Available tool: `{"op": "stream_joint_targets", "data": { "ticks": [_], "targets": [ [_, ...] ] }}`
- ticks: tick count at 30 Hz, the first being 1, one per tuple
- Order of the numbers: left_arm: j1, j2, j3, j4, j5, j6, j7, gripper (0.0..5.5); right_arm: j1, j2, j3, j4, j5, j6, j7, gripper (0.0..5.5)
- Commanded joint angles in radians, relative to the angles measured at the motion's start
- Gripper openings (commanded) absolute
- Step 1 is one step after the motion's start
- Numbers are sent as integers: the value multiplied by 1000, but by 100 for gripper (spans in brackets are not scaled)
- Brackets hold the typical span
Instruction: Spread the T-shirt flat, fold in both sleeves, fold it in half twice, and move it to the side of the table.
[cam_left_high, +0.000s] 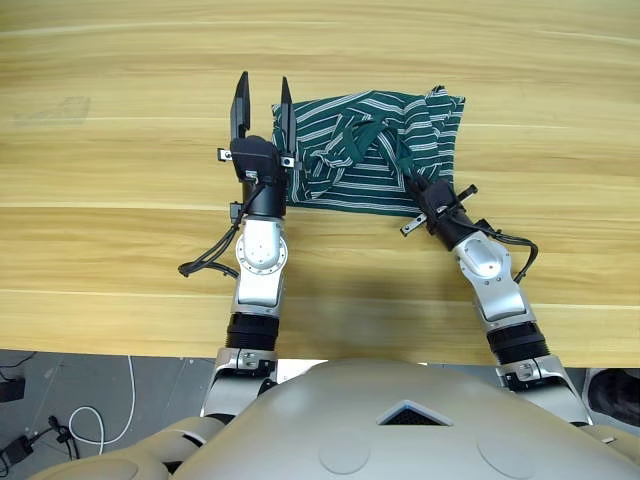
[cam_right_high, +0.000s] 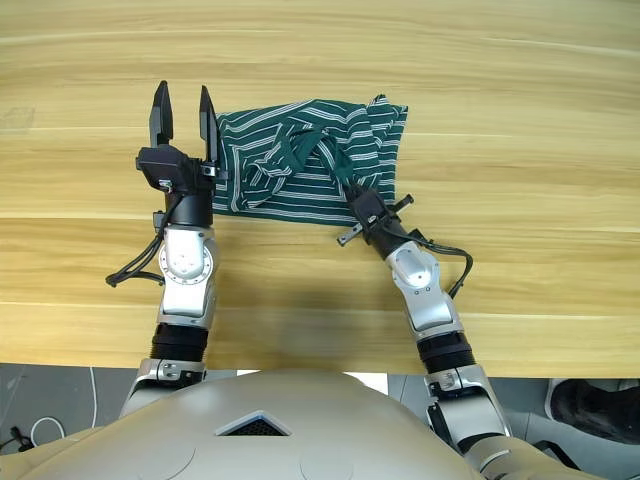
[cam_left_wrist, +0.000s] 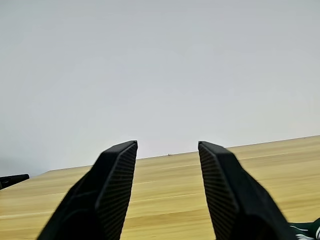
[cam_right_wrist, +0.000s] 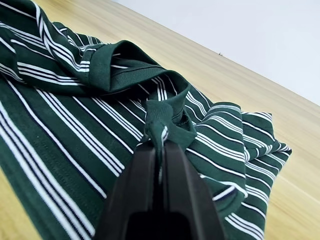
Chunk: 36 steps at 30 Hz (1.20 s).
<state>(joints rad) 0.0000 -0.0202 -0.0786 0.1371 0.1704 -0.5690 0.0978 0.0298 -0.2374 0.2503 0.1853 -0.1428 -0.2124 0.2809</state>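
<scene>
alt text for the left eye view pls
A green striped T-shirt lies bunched on a wooden table, with the right gripper shut on a raised fold near its near edge. The left gripper is open and empty well above the T-shirt's left edge, pointing away from the robot.

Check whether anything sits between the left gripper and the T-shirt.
Nothing visible does. The open left gripper is well above the left edge of the T-shirt, with no object between them. The right gripper is shut on a fold of it.
</scene>
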Motion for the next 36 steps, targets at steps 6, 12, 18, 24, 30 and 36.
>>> {"op": "stream_joint_targets", "data": {
  "ticks": [6,12,18,24,30,36],
  "targets": [
    [-6,4,6,27,-18,13,-9,223,-29,0,-1,16,-20,-32,-12,4],
    [9,35,-6,-30,-54,38,-74,223,-142,-31,-68,-8,-4,-43,-11,4],
    [86,149,-34,-213,-43,173,-217,223,-170,-45,-68,-37,-7,-42,2,4],
    [123,214,-107,-250,17,273,-304,223,-165,-45,-59,-64,-15,-42,6,4],
    [63,185,-182,-110,153,294,-241,223,-168,-34,-50,-143,-13,-29,10,4],
    [-15,155,-203,6,218,293,-156,223,-169,-27,-45,-220,-8,-8,14,4]
  ]
}}
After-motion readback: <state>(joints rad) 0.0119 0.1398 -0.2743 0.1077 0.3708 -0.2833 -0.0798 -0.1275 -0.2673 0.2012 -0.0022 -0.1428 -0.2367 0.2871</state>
